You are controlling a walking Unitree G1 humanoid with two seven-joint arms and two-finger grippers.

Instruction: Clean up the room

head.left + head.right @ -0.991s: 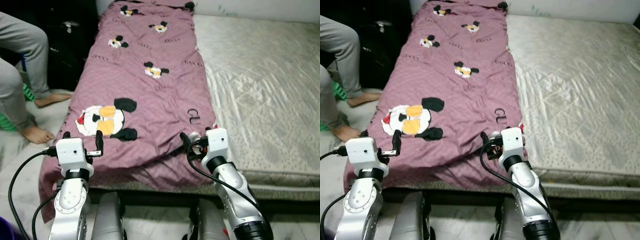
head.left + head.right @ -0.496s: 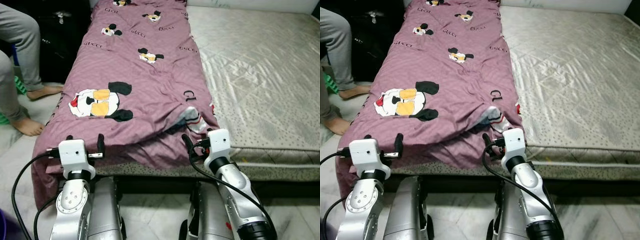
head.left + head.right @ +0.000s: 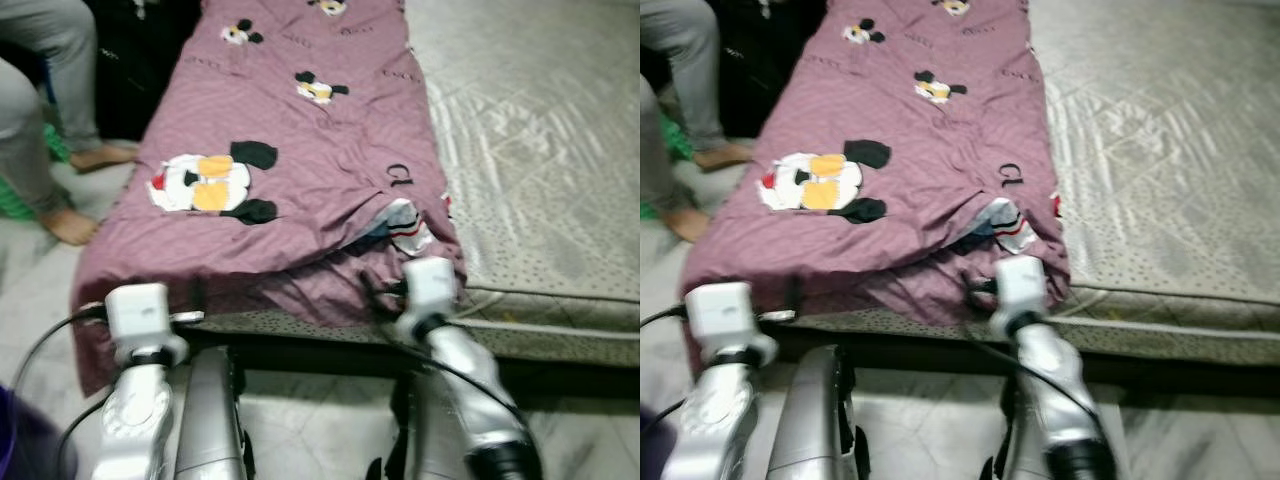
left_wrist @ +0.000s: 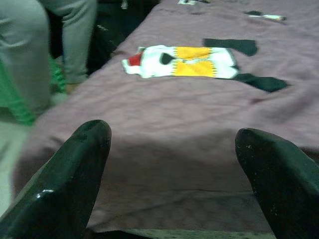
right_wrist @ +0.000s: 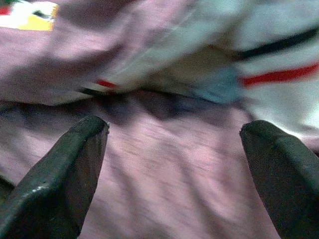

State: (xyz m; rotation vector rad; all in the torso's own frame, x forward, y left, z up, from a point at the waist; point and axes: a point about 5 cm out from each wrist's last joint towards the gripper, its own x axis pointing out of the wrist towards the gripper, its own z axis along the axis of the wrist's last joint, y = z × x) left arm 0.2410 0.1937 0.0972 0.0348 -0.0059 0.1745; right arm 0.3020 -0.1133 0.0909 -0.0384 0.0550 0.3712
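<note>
A mauve blanket (image 3: 290, 150) printed with cartoon mice covers the left strip of the bed and hangs over its front edge. At its front right corner a fold gapes, and a white cloth with red and black stripes (image 3: 407, 224) shows inside. My right gripper (image 3: 398, 290) is open just in front of that fold. In the right wrist view its fingers (image 5: 60, 169) straddle purple fabric, with the striped cloth (image 5: 279, 59) beyond. My left gripper (image 3: 160, 295) stands open at the blanket's front left edge, holding nothing, and faces the large mouse print (image 4: 182, 60).
Bare grey mattress (image 3: 540, 140) takes up the right of the bed. A person's grey-trousered legs (image 3: 35, 120) and bare foot (image 3: 68, 226) stand on the floor at left, beside something green (image 3: 15, 200) and a black bag (image 3: 150, 60). Pale tiled floor (image 3: 320, 430) lies below.
The picture has shifted and blurred as the camera moved. The blanket's front right corner has bunched up and uncovered the striped cloth. Both grippers now sit at the bed's front edge.
</note>
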